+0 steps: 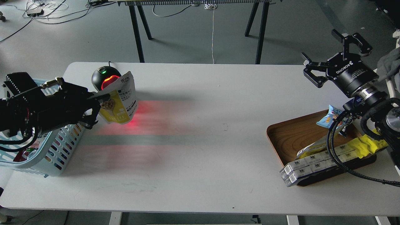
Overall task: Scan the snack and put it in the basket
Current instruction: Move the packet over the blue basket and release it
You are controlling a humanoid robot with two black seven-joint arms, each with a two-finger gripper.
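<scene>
Left gripper [97, 100]: fingers closed on the left edge of the snack pouch [120, 101], holding it above the white table [200, 150], just in front of the barcode scanner [104, 78].

Snack pouch: flat, yellow and white, held roughly upright with its long axis near vertical and tilted slightly; top edge up beside the scanner's red-lit window, bottom edge towards the table. Printed face with the picture of nuts turned towards the camera. Red scanner light falls on its lower corner and across the table.

Right gripper [334, 56]: fingers spread wide, holding nothing, raised above the table's right end, well apart from the pouch.

Light blue basket [62, 147]: at the table's left edge, partly hidden by the left arm; contents only glimpsed, not identifiable.

Brown wooden tray [287, 137]: at the right; holds a small blue snack packet [328, 118], a yellow pack [365, 145] and long white boxes [312, 165] overhanging its near rim.
</scene>
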